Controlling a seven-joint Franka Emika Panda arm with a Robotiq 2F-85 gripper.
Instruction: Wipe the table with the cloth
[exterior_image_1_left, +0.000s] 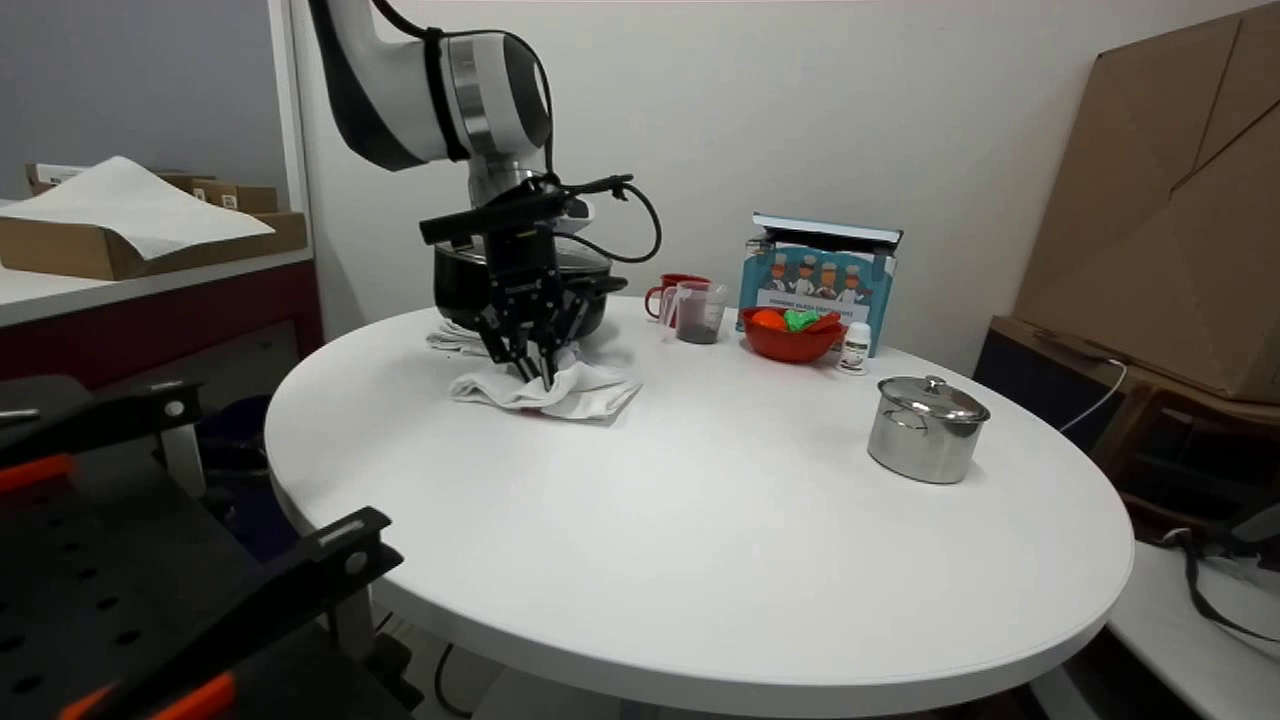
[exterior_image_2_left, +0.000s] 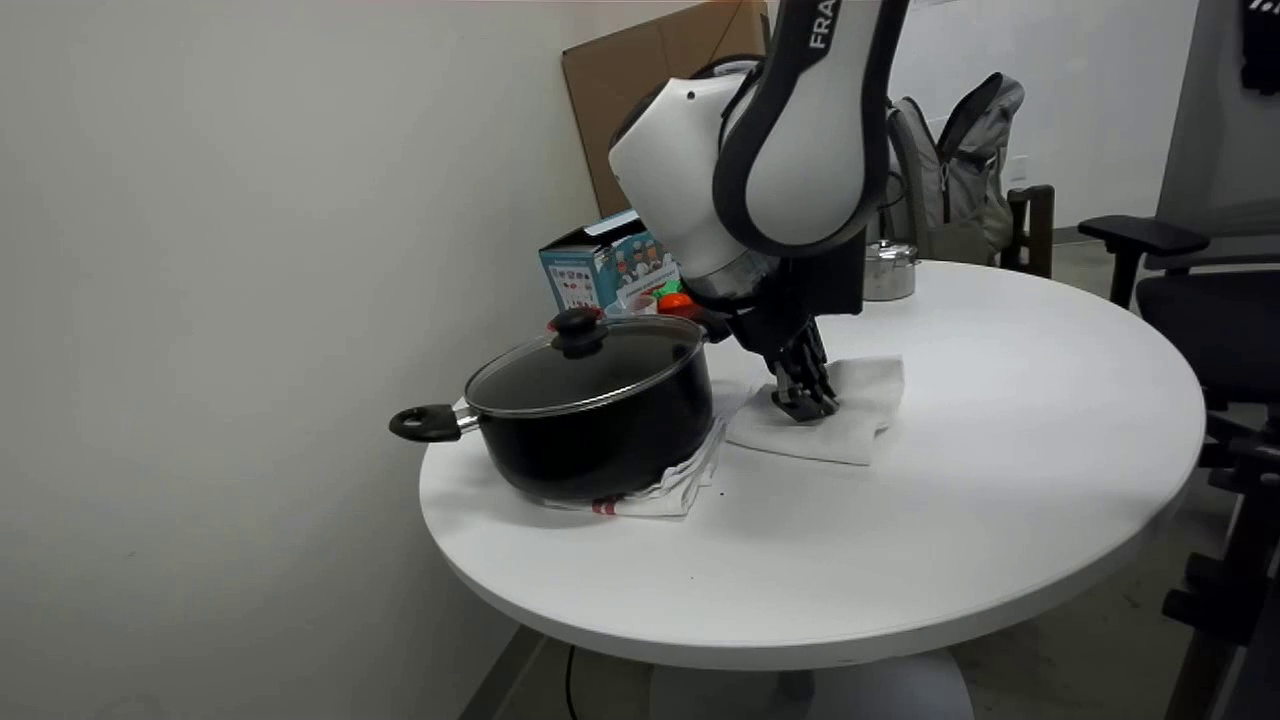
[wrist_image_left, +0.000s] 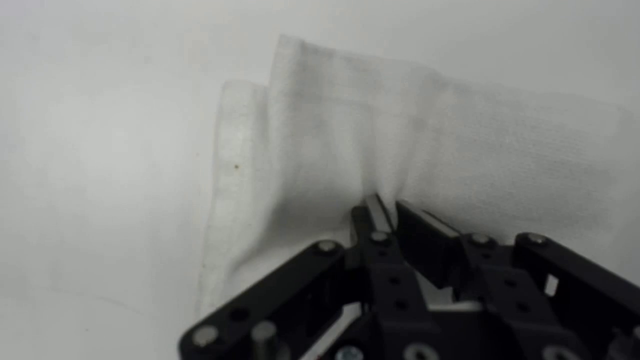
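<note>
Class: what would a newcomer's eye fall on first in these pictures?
First, the robot arm over the round white table, its gripper pinching a white cloth. Next, the black glass-lidded pot on a folded towel, and the red bowl in front of a blue box.

The bent arm (exterior_image_1_left: 415, 95) points its nearly closed claw (wrist_image_left: 388, 201) downward.

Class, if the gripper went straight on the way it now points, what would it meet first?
First the white cloth, which the gripper points down into and appears to pinch; beneath it, probably the table, though any gap is hidden.
</note>
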